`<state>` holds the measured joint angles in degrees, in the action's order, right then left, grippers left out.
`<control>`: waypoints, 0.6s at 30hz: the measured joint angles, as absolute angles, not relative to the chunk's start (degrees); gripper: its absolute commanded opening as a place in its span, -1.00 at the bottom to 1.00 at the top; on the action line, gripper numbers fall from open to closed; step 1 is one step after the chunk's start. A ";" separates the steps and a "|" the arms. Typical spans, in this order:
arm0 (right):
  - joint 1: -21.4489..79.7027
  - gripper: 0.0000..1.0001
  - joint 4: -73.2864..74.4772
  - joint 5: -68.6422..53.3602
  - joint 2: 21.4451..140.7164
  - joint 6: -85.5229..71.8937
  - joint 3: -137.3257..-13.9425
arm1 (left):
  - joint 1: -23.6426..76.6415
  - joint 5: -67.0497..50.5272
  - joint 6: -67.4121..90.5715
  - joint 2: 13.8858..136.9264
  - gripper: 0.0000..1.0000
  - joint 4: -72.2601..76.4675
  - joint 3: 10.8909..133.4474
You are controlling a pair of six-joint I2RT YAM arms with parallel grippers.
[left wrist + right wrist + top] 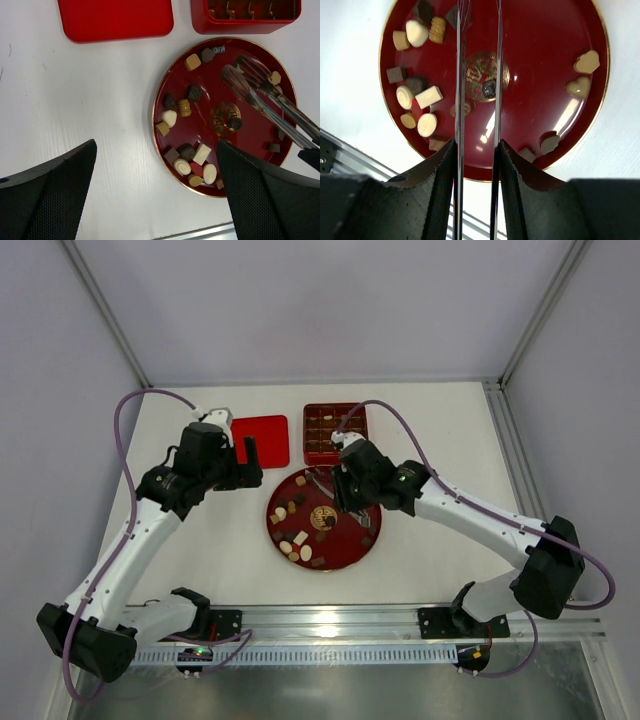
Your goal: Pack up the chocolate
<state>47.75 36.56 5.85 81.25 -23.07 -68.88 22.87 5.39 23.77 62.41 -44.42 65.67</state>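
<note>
Several chocolate pieces (295, 545), dark brown, light brown and cream-white, lie on a round red plate (345, 545). They also show in the left wrist view (192, 160) and the right wrist view (420, 95). My right gripper (347, 487) hovers over the plate, shut on metal tongs (460, 75). The tongs' arms stand apart. A dark piece (489, 90) sits on the gold emblem between them. My left gripper (157, 200) is open and empty, above the table at the plate's left edge.
A red box with compartments (335, 430) stands behind the plate, some cells filled. Its red lid (261, 440) lies flat to the left. A metal rail (330, 620) runs along the table's near edge.
</note>
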 measured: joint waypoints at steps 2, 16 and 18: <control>48.75 -0.20 36.82 6.02 81.28 -23.90 -67.51 | 22.87 5.37 23.77 62.41 0.99 -44.40 65.67; 51.90 -0.18 39.11 7.11 78.65 -26.09 -63.09 | 22.87 5.34 23.79 62.41 0.99 -44.40 65.67; 52.18 -0.18 39.05 7.11 78.72 -26.13 -63.09 | 22.87 5.32 23.79 62.41 0.99 -44.40 65.67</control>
<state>52.18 39.05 7.11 78.72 -26.13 -63.09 22.87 5.32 23.79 62.41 -44.40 65.67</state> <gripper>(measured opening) 0.412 0.996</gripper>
